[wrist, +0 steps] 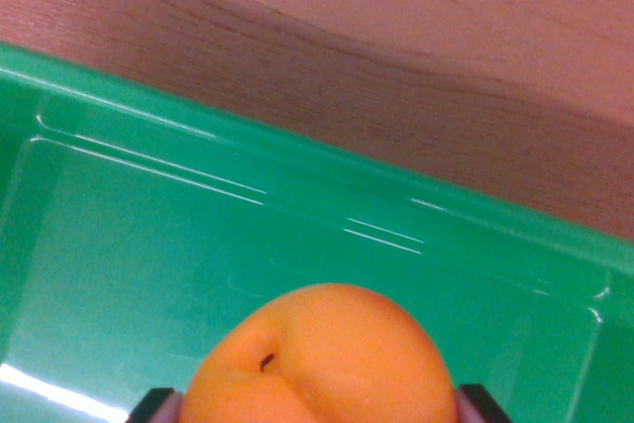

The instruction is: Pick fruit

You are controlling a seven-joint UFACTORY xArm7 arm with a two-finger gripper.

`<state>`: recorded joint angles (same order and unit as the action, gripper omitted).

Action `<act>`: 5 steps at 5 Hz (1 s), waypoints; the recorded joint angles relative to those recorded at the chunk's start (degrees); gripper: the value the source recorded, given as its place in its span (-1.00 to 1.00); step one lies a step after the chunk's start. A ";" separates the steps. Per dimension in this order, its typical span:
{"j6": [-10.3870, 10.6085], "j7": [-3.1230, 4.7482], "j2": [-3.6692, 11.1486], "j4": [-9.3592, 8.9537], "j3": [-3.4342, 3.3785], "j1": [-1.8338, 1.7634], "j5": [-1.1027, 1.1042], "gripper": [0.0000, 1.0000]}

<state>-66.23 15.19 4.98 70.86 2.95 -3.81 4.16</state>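
we see the claw (319, 405) closed around the orange fruit (322, 359), a finger on each side, over the green bin (198, 235), so we judge the grasp done, lift-out left.

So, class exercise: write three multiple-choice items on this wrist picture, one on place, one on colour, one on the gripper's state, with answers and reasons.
1. Where is the orange fruit?
A. on the wooden table
B. over the green tray
C. in a bowl

2. What colour is the tray?
A. blue
B. white
C. green

3. How does the gripper stand?
A. fingertips at both sides of the fruit
B. wide open over bare wood
C. out of view

Answers:
B, tray floor surrounds the fruit.
C, its rim and floor are green against the wooden table.
A, a fingertip shows at each side of the fruit.
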 joint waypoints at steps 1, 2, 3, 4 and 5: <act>0.00 0.00 0.00 0.00 0.00 0.00 0.00 1.00; -2.34 0.14 -1.03 1.31 -0.02 -0.02 -0.05 1.00; -2.34 0.14 -1.03 1.31 -0.02 -0.02 -0.05 1.00; -4.41 0.26 -1.94 2.48 -0.04 -0.03 -0.09 1.00; -4.41 0.26 -1.94 2.48 -0.04 -0.03 -0.09 1.00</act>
<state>-70.64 15.45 3.04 73.34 2.91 -3.84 4.06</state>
